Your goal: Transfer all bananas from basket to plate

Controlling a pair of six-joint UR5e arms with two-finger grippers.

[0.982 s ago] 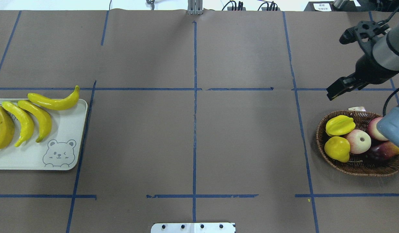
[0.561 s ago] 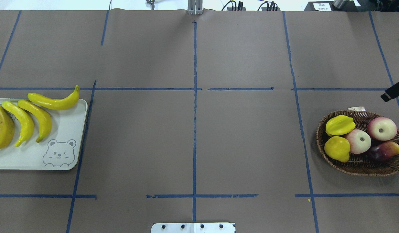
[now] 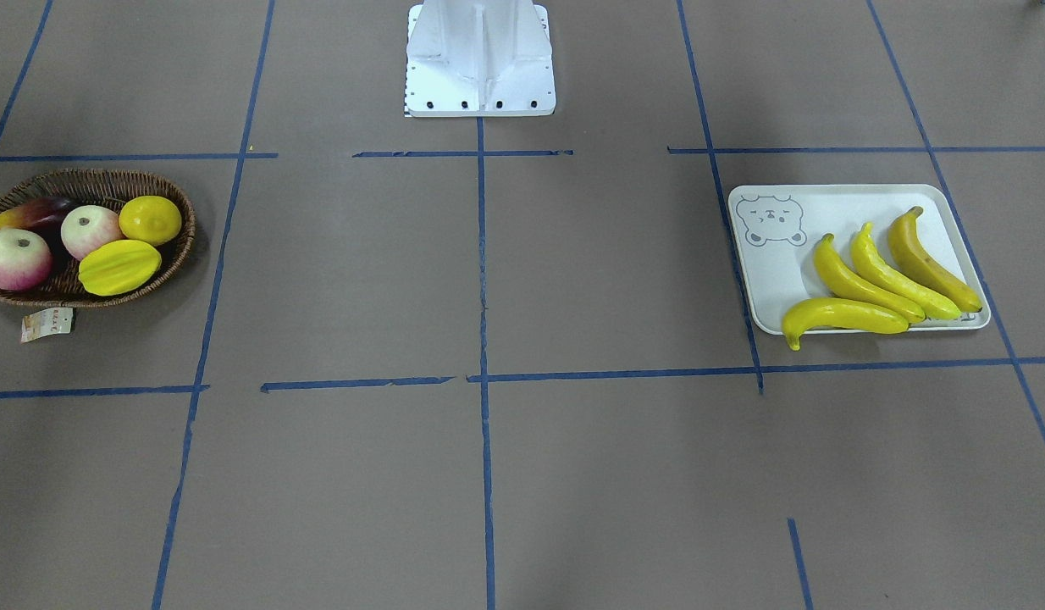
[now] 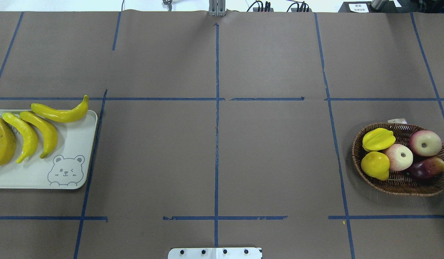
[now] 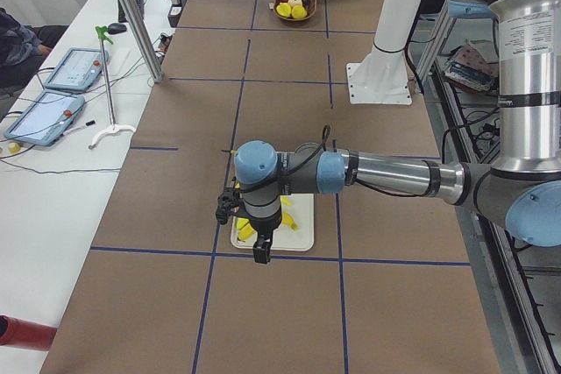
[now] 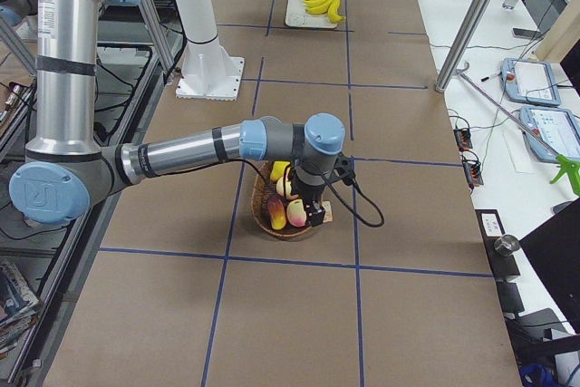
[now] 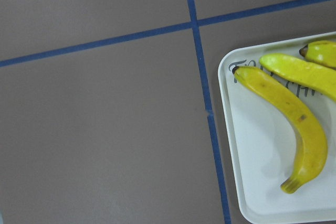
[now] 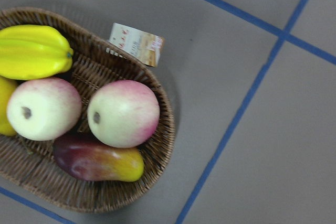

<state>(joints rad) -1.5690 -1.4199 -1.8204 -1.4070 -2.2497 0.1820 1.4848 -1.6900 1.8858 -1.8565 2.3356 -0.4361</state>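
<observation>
Table covered in matte brown paper, seams visible. Blue tape marks grid of large rectangles across it. Cables and plugs along far edge. Long white bench runs alongside table on operator side; two tablets lying on it, plus loose wires. Slanted metal post rises from table edge by bench. Red cylinder at near corner. Lighting even, diffuse, soft shadows only. Walls, windows not visible.
</observation>
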